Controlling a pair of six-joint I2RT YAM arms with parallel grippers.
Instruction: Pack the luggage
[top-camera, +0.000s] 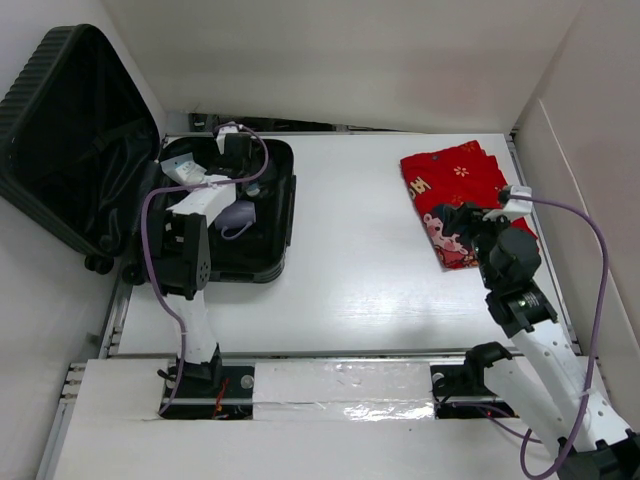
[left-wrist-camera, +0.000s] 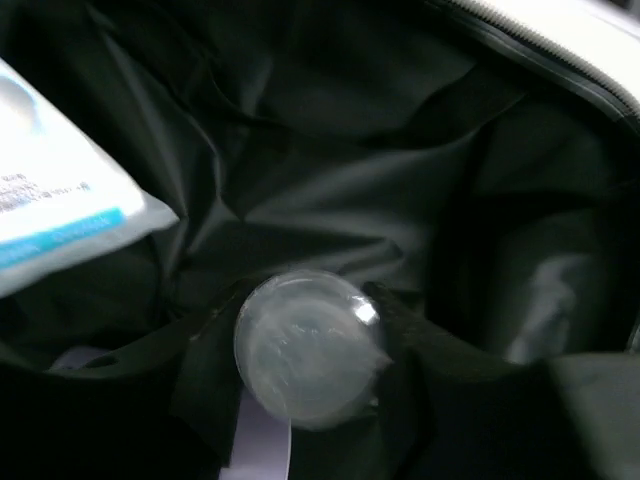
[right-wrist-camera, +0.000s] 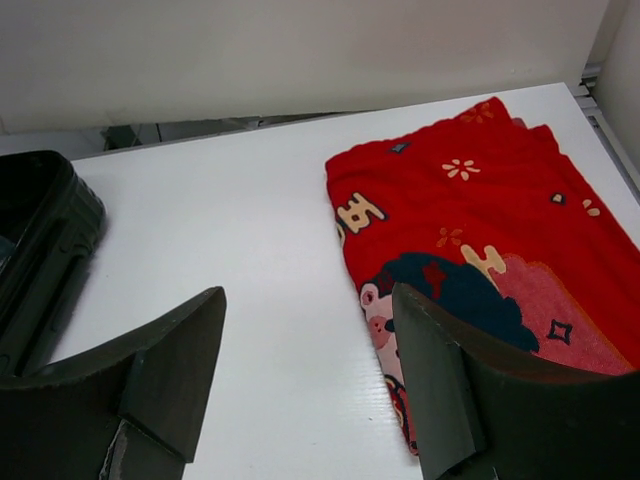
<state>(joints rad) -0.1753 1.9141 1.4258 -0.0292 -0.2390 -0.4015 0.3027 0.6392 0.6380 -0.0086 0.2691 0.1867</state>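
The black ribbed luggage (top-camera: 282, 215) lies open at the left of the table, its lid (top-camera: 60, 130) leaning against the wall. My left gripper (top-camera: 237, 150) reaches into the lined base. In the left wrist view it (left-wrist-camera: 310, 350) is part open around a clear round container (left-wrist-camera: 305, 340) over the black lining (left-wrist-camera: 330, 150). A folded red printed cloth (top-camera: 455, 180) lies at the far right. My right gripper (top-camera: 457, 228) hovers at the cloth's near left edge, open and empty; in the right wrist view (right-wrist-camera: 310, 330) its right finger overlaps the cloth (right-wrist-camera: 480, 220).
Inside the luggage lie a white packet with a blue stripe (left-wrist-camera: 55, 205) and a lavender item (top-camera: 237, 218). White walls enclose the table on three sides. A silver taped strip (top-camera: 340, 385) runs along the near edge between the arm bases. The luggage corner shows in the right wrist view (right-wrist-camera: 40, 250).
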